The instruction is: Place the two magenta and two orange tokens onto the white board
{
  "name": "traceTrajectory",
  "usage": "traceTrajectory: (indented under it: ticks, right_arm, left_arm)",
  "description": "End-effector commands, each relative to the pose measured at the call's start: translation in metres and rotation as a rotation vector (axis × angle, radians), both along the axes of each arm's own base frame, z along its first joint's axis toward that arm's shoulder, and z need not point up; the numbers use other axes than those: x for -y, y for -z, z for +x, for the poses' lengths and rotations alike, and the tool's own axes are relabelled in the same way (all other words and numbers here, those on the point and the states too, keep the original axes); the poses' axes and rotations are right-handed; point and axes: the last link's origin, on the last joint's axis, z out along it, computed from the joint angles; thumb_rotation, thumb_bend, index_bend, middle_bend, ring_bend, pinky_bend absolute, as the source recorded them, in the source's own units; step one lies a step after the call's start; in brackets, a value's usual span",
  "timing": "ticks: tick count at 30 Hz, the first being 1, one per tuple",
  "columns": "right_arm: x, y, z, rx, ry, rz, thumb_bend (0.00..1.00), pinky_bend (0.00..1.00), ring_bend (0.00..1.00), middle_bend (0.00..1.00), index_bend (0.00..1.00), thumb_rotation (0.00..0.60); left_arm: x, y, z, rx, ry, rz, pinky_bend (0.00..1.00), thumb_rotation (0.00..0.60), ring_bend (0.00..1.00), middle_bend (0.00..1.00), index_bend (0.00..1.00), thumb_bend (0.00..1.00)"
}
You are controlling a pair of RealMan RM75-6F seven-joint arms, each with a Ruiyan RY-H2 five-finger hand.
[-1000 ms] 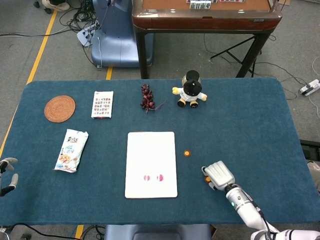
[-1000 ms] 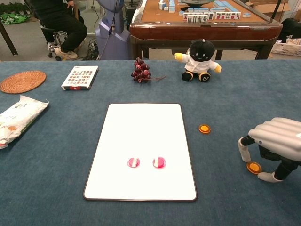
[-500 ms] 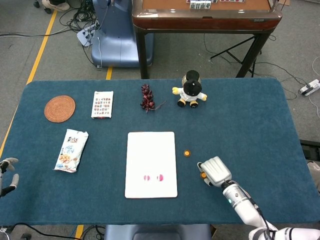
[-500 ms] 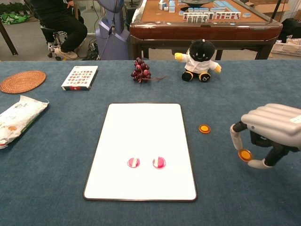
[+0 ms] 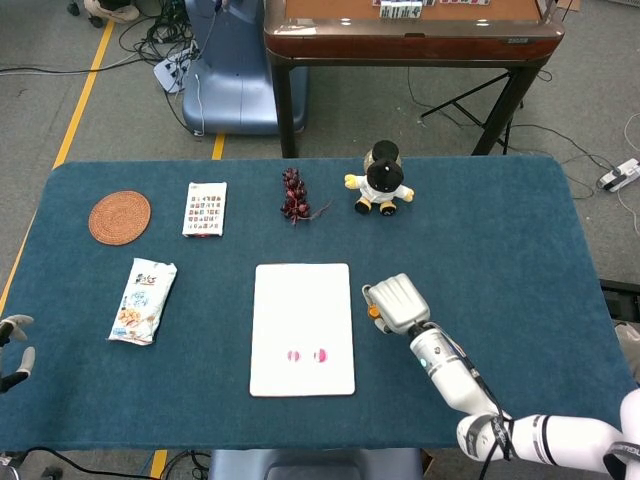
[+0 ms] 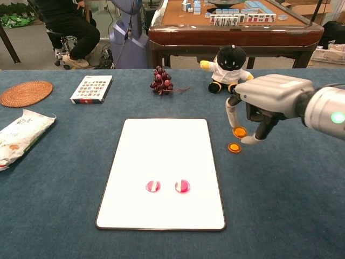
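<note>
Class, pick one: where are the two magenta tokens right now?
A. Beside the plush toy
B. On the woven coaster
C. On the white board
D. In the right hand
C: both magenta tokens lie side by side on the white board, near its front edge.

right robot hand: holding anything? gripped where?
Yes. The right robot hand pinches an orange token by its edges between two fingertips, lifted just above the other orange token on the table. The left robot hand holds nothing.
</note>
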Motion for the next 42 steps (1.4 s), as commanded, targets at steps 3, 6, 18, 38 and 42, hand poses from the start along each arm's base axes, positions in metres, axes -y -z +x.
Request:
traceTrajectory:
  ticks: [3,6,18,38,42]
  right_arm:
    - [0.021,0.021,0.019,0.001,0.009,0.012,0.22,1.0,1.0,1.0,0.55,0.6]
    - [0.028,0.03,0.027,0.019,0.019,0.021,0.22,1.0,1.0,1.0,0.55,0.6]
    - [0.044,0.056,0.052,0.049,0.023,0.037,0.22,1.0,1.0,1.0,0.55,0.6]
    - [0.049,0.055,0.046,0.06,0.029,0.011,0.04,1.0,1.0,1.0,0.2,0.6]
    - [0.041,0.041,0.034,0.037,0.021,0.0,0.12,1.0,1.0,1.0,0.3,0.6]
  left_arm:
    - [0.001,0.0,0.001,0.004,0.002,-0.004,0.53,0.6,0.43,0.47,0.4,0.44]
    - [0.001,0.0,0.002,0.008,0.007,-0.004,0.53,0.6,0.43,0.47,0.4,0.44]
    - [0.003,-0.004,0.002,0.025,0.009,0.007,0.52,0.6,0.43,0.47,0.4,0.44]
    - [0.004,-0.002,0.003,0.019,0.014,-0.007,0.53,0.6,0.44,0.48,0.4,0.44]
    - [0.004,-0.001,0.002,0.018,0.011,-0.013,0.53,0.6,0.44,0.48,0.4,0.44]
